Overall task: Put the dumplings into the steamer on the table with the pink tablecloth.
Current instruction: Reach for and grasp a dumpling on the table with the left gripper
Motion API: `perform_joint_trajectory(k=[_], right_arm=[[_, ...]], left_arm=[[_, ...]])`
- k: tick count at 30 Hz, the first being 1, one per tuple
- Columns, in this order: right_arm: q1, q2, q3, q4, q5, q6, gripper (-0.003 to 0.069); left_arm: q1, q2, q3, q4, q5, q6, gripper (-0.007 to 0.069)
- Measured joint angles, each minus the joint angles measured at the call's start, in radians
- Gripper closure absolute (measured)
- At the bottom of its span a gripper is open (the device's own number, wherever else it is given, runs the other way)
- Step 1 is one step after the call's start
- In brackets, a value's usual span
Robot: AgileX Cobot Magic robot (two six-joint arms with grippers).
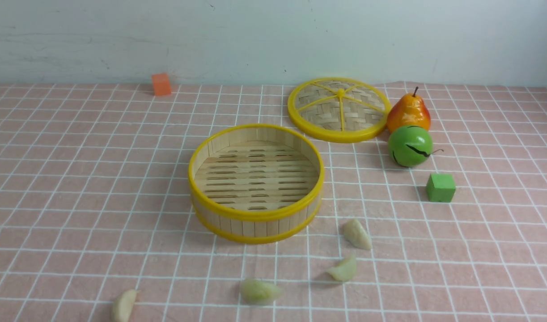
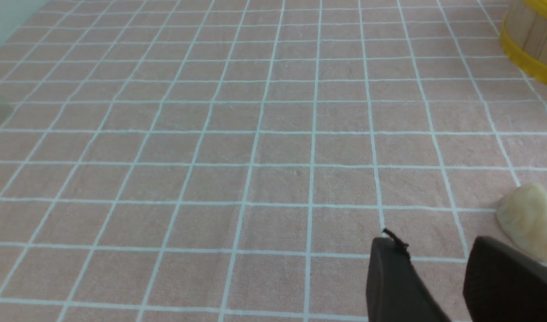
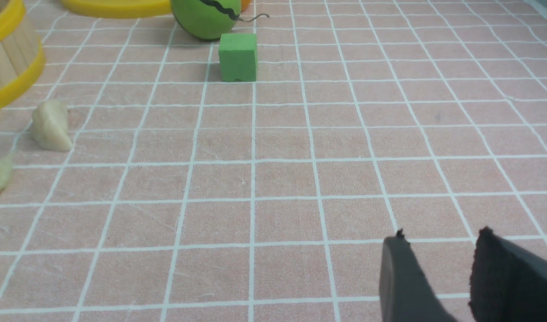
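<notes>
Pink cloth with a grid of thin white lines (image 1: 99, 179) covers the worktop (image 1: 492, 214), and a round bamboo steamer (image 1: 256, 228) with yellow rims sits near its middle, its slatted floor bare. Four pale, crescent-shaped dumplings lie outside it, towards the near edge. One dumpling (image 1: 124, 305) is by the near edge, left of centre; a greener one (image 1: 260, 291) is near the middle of that edge; two more, one (image 1: 344, 269) nearer and one (image 1: 357, 234) farther back, lie off the steamer's near right side. Beyond the steamer are a woven lid (image 1: 340, 109) and a pear (image 1: 409, 114); to its right are a green round fruit (image 1: 410, 145) and a green cube (image 1: 441, 188).

Both tools show their fingertips apart with nothing between them: the left tool (image 2: 427, 250) and the right tool (image 3: 438, 239).

The dumplings look light and smooth, perhaps a little slippery; whether they are soft or firm cannot be told. The surest hold is probably across the thick middle of each crescent, one fingertip on either side, with gentle pressure. Gripped by a tapering end, one could twist or slide away. All four remain to be loaded.
</notes>
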Motion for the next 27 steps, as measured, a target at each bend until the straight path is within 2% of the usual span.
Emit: perform_joint_trajectory(k=[3, 8, 11, 14, 17, 19, 24, 27], right_arm=[[0.000, 0.000, 0.000, 0.004, 0.000, 0.000, 0.0420], [0.000, 0.000, 0.000, 0.106, 0.000, 0.000, 0.0420], [0.000, 0.000, 0.000, 0.301, 0.002, 0.020, 0.0420], [0.000, 0.000, 0.006, 0.658, 0.015, 0.126, 0.0420], [0.000, 0.000, 0.010, 0.899, 0.023, 0.182, 0.0420], [0.000, 0.000, 0.010, 1.002, 0.019, 0.193, 0.0420], [0.000, 0.000, 0.010, 1.035, 0.016, 0.146, 0.0420], [0.000, 0.000, 0.010, 1.049, 0.016, 0.093, 0.0420]], left_arm=[[0.000, 0.000, 0.000, -0.018, -0.043, -0.029, 0.0387], [0.000, 0.000, 0.000, -0.280, -0.163, -0.238, 0.0387], [0.000, 0.000, 0.000, -0.602, -0.263, -0.498, 0.0387], [0.000, 0.000, 0.000, -0.863, -0.323, -0.669, 0.0386], [0.000, 0.000, 0.000, -0.932, -0.318, -0.683, 0.0386], [0.000, 0.000, 0.000, -0.947, -0.302, -0.682, 0.0386], [0.000, 0.000, -0.001, -0.956, -0.252, -0.676, 0.0386], [0.000, 0.000, -0.058, -0.924, -0.194, -0.586, 0.0386]])
